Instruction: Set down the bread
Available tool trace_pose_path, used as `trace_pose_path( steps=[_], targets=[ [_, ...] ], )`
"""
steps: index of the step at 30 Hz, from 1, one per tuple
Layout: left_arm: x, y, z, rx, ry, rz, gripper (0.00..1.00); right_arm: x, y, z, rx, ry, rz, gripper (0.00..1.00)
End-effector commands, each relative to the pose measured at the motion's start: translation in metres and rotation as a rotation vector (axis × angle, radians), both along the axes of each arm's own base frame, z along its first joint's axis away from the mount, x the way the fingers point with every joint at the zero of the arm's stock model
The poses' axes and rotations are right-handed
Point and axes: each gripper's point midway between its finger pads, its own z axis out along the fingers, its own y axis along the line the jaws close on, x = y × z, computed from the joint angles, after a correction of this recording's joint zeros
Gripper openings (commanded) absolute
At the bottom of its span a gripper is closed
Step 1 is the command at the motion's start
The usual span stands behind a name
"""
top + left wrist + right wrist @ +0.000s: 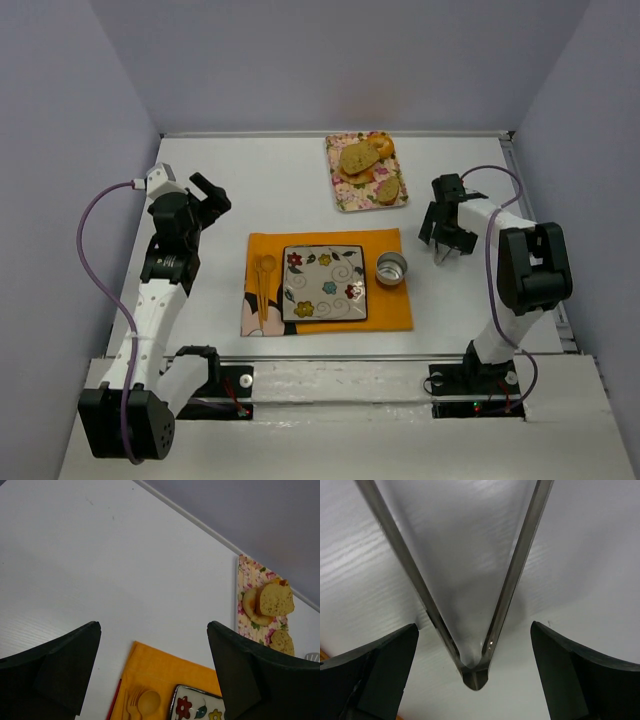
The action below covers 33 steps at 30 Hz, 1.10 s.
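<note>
White table (230, 180), bread (360, 158) near far edge

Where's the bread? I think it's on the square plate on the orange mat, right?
No. The top external view shows the bread on the floral tray behind the orange mat; the square plate on the mat is bare.

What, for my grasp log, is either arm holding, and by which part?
Nothing is gripped. The left end effector open, empty; right end effector open, metal tongs between its fingers, untouched.
</note>
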Motion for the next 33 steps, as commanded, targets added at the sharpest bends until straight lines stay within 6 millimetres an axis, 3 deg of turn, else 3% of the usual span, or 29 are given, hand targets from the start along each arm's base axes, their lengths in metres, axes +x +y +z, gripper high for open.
trace_pose_path(
  steps=[1, 9, 17, 23, 30, 33],
  targets=[
    [0.006, -0.002, 0.008, -0.009, -0.046, -0.009, 0.99, 0.034, -0.014, 0.008, 0.052, -0.072, -0.027, 1.0],
    [0.007, 0.0, 0.008, -0.005, -0.044, -0.003, 0.99, 0.054, -0.014, -0.002, 0.085, -0.072, 0.016, 1.0],
    [0.003, -0.002, 0.017, -0.005, -0.068, -0.013, 0.99, 0.077, -0.03, -0.006, 0.098, -0.094, 0.009, 1.0],
    [-0.001, 0.002, 0.021, 0.002, -0.082, 0.007, 0.99, 0.085, -0.043, -0.016, 0.095, -0.077, -0.004, 1.0],
    [-0.002, 0.004, 0.024, 0.004, -0.086, 0.014, 0.99, 0.096, -0.04, -0.027, 0.106, -0.061, 0.021, 1.0],
    [-0.003, 0.004, 0.026, 0.003, -0.088, 0.018, 0.99, 0.096, -0.042, -0.029, 0.095, -0.062, 0.02, 0.91]
  ],
)
